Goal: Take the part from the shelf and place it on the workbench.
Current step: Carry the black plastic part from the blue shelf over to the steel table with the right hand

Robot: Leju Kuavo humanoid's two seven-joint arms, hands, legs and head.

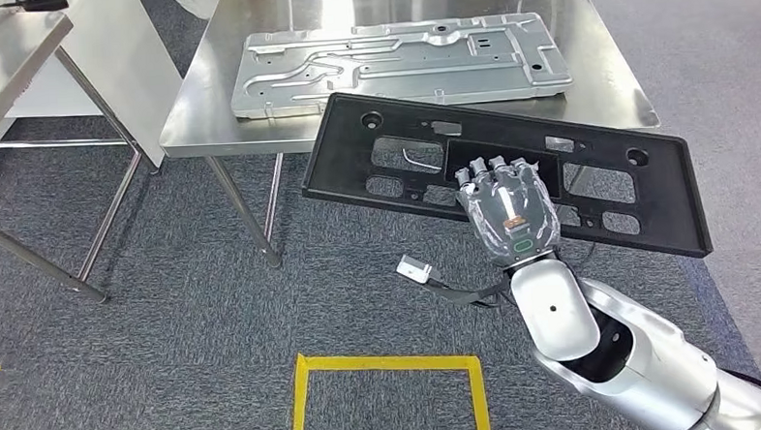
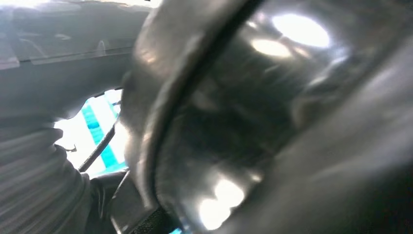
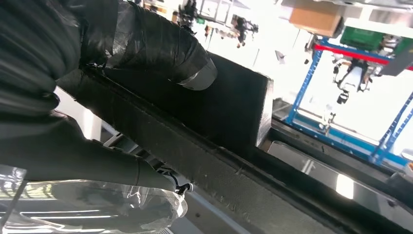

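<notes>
1. Black part [image 1: 510,171]: a long, flat plastic panel with several rectangular cut-outs and round holes, held in the air at a tilt, its right end nearer and lower than its left end.
2. Position: the far left portion of the black part overlaps the near edge of the steel workbench [image 1: 207,106]; the remainder projects over the grey carpet [image 1: 166,282] to the near right. Whether the panel touches the bench edge cannot be told.
3. Right hand [image 1: 508,209]: it grips the black part near the middle of its near long edge, fingers curled over the rim into a cut-out. In the right wrist view the thick thumb [image 3: 160,46] lies on one face of the panel's black edge [image 3: 234,112] and the dark fingers [image 3: 92,161] on the other.
4. Right arm [image 1: 595,341]: silver, entering from the near right corner, with a loose cable and small connector [image 1: 418,270] hanging beside the wrist.
5. Left hand: the left wrist view is blurred and shows dark, glossy surfaces at close range; the state of this hand cannot be told.
6. Workbench contents: 1 silver stamped metal plate [image 1: 399,64] lies flat on the top, just beyond the black part.
7. Surroundings: a second steel table [image 1: 12,66] stands at the far left; yellow floor tape [image 1: 388,365] marks a rectangle on the near carpet.
</notes>
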